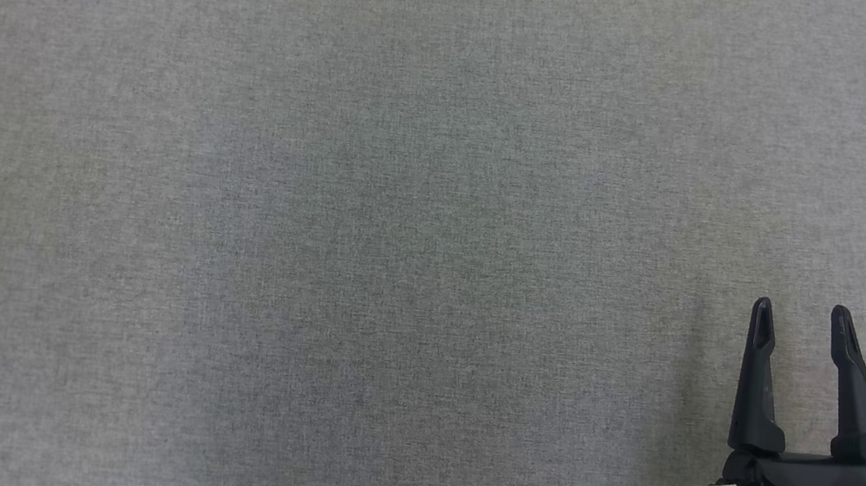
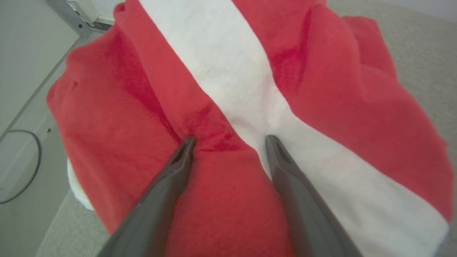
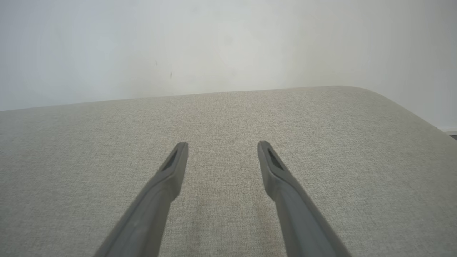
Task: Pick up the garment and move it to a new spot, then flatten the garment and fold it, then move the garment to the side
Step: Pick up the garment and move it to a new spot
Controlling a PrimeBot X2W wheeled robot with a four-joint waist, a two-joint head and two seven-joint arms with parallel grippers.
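Fingers [image 2: 171, 178] of my left gripper [image 2: 230, 137] are spread and pushed down into the crumpled red-and-white fleece garment [image 2: 321, 89] at the left edge of the grey fabric-covered table [image 1: 400, 229]. I'm planning a deep pinch on a thick fold before lifting. My right gripper [image 1: 801, 312] is hovering spread, empty.

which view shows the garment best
Left wrist view: the garment is close up, red with a white band. The head view catches a red sliver at its left edge; the right wrist view faces a grey surface.
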